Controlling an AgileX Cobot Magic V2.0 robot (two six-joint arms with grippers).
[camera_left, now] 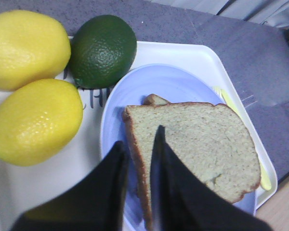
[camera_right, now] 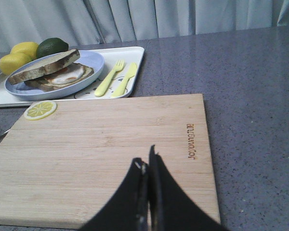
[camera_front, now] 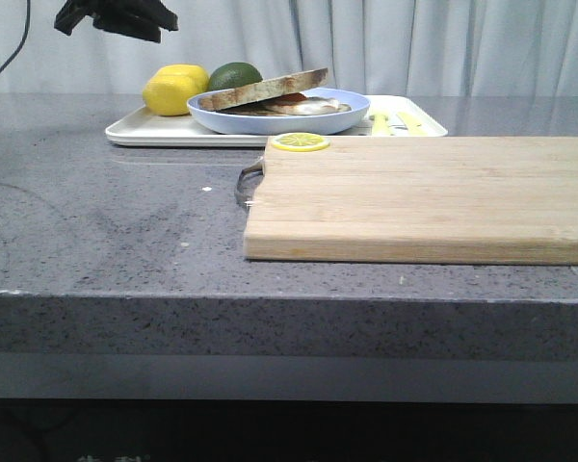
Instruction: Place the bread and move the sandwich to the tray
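On the flat white rectangular tray (camera_front: 164,132), at the far side of the grey speckled stone table (camera_front: 106,221): a round light-blue plate (camera_front: 270,120) carrying the sandwich (camera_right: 62,77) of brown-crusted bread with a fried egg. Laid tilted over the egg, the plain thick slice of bread (camera_left: 197,144), pale crumb with brown crust, one edge raised. On the tray's left end, beside the plate: two yellow lemons (camera_left: 36,122) and a dark green lime (camera_left: 102,50). On the tray's right end: a pale yellow fork and knife (camera_right: 116,77). Directly in front of the tray: a pale wooden cutting board (camera_front: 424,197), with a lemon slice (camera_front: 301,142) on the corner nearest the tray.

Above the tray: the left gripper (camera_left: 140,144), black fingers narrowly parted, holding nothing. Above the cutting board: the right gripper (camera_right: 147,166), fingers pressed together, holding nothing.
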